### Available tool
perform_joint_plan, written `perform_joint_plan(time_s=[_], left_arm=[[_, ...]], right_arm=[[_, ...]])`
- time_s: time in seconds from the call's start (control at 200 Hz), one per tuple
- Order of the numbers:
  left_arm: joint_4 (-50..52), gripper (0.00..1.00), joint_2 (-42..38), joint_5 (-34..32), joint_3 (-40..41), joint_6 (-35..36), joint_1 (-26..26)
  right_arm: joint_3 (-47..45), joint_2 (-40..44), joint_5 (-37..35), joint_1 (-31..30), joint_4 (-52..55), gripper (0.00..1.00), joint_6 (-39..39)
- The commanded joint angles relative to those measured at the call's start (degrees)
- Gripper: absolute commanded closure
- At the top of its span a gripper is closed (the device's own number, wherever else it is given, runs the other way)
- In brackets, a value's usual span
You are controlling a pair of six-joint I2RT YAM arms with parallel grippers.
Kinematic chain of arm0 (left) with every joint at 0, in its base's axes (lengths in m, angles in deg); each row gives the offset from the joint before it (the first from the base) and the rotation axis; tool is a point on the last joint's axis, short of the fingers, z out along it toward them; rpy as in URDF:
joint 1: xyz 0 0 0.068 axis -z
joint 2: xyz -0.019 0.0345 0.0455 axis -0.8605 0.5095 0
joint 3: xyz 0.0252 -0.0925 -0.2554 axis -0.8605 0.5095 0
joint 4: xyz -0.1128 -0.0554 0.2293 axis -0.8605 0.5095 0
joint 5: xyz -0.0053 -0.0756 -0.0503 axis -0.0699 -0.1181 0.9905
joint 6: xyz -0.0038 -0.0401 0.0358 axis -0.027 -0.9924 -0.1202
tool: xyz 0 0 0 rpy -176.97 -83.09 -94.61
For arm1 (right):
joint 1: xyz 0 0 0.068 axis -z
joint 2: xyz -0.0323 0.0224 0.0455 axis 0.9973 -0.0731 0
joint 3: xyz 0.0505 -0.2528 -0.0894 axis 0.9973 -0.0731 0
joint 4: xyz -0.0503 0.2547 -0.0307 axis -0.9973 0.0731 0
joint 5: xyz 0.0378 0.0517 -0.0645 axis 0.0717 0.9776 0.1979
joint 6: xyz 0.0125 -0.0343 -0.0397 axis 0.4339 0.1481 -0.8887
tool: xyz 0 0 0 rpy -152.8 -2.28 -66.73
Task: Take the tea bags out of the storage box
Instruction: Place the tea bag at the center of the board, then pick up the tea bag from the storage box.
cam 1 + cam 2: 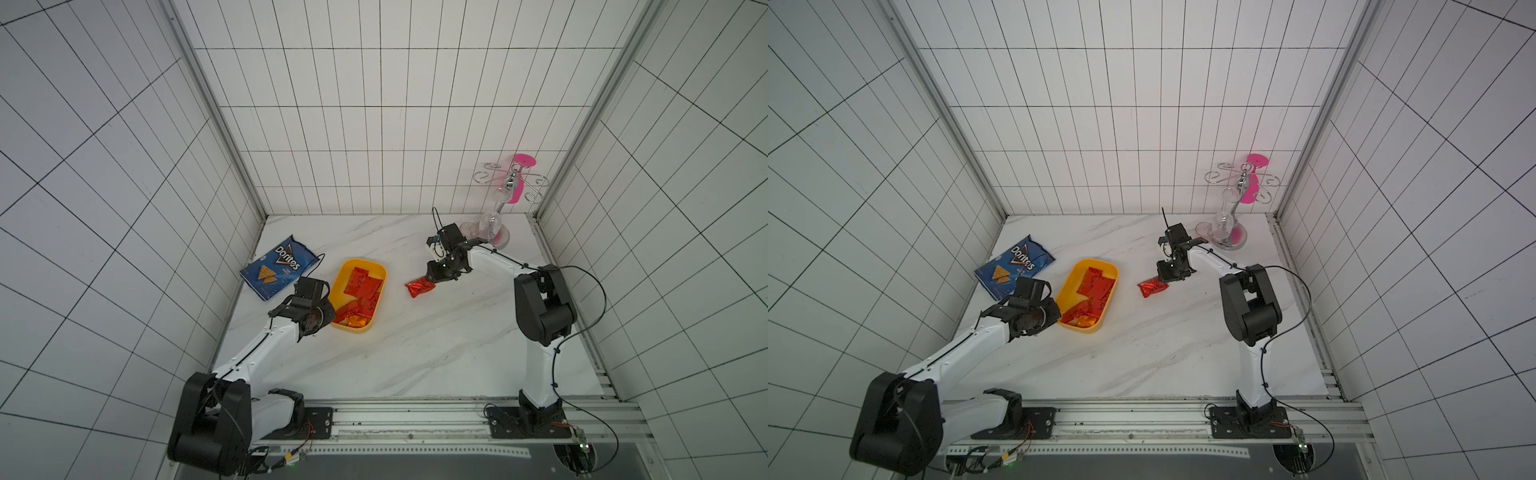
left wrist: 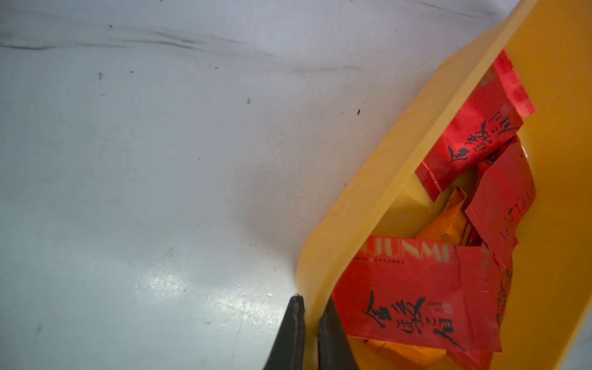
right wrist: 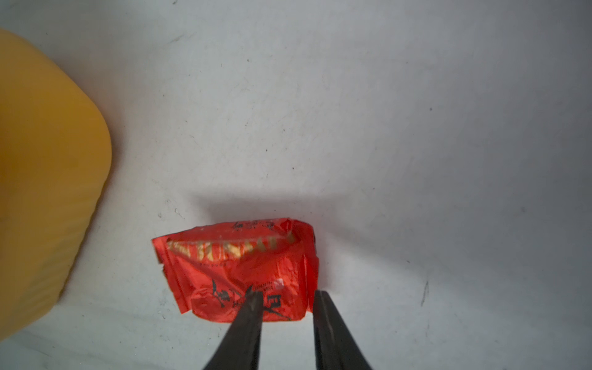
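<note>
Wrist views alone show, left pincer [image 2: 312, 307] clamping storage box [image 2: 384, 179], right pincer [image 3: 287, 294] parted, empty

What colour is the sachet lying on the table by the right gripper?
Sachet: red with dark script; right wrist view shows it best.

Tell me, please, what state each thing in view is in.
storage box: lidless, rim pinched, partly filled.
remaining tea bags: piled inside the box.
loose tea bag: crumpled, on the table outside the box.
left gripper: shut on the box's rim.
right gripper: open over the loose tea bag.
chip bag: lying flat.
</note>
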Motion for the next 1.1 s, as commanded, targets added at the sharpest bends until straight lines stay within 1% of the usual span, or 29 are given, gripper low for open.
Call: perform_joint_plan(time_s=[0.0, 0.11, 0.2, 0.27, 0.37, 0.435, 0.465, 0.515, 0.575, 0.675, 0.865, 1.094], left_arm=[[0.2, 1.00, -0.2, -0.9, 0.7, 0.6, -0.3], [0.1, 1.00, 0.2, -0.7, 0.6, 0.8, -0.3], [0.0, 1.00, 0.5, -0.5, 0.5, 0.8, -0.3], [-0.1, 1.00, 0.6, -0.4, 0.5, 0.9, -0.3], [-0.1, 1.00, 0.6, -0.4, 0.5, 1.0, -0.3], [-0.2, 1.00, 0.7, -0.4, 0.5, 1.0, -0.3], [-0.1, 1.00, 0.8, -0.4, 0.4, 1.0, -0.3], [-0.1, 1.00, 0.8, -0.4, 0.3, 1.0, -0.3], [-0.1, 1.00, 0.6, -0.3, 0.4, 1.1, -0.3], [-0.2, 1.00, 0.4, -0.1, 0.6, 1.2, -0.3], [-0.5, 1.00, 0.2, 0.6, 0.7, 1.5, -0.3], [-0.9, 1.00, -0.8, 1.8, 1.1, 2.1, -0.2]], right_arm=[[4.5, 2.5, -1.3, -0.8, 2.4, 0.45, -1.4], [6.5, 6.9, -1.8, -3.2, 4.1, 0.45, -5.0], [10.9, 7.6, -3.6, -8.3, 7.8, 0.45, -7.5], [15.4, 5.7, -6.0, -12.9, 12.3, 0.45, -9.4], [22.5, 1.3, -10.6, -18.6, 16.7, 0.44, -9.4], [27.4, -1.8, -13.9, -22.0, 19.1, 0.41, -9.1], [29.6, -3.4, -15.8, -23.3, 20.1, 0.37, -8.7], [33.3, -6.1, -17.4, -24.9, 21.6, 0.36, -7.9], [36.8, -9.2, -18.5, -26.2, 22.9, 0.35, -6.9], [40.2, -13.6, -19.7, -27.2, 23.9, 0.35, -5.3], [43.8, -19.8, -20.3, -29.4, 24.4, 0.37, -6.3], [47.9, -24.0, -19.8, -30.5, 24.0, 0.35, -6.9]])
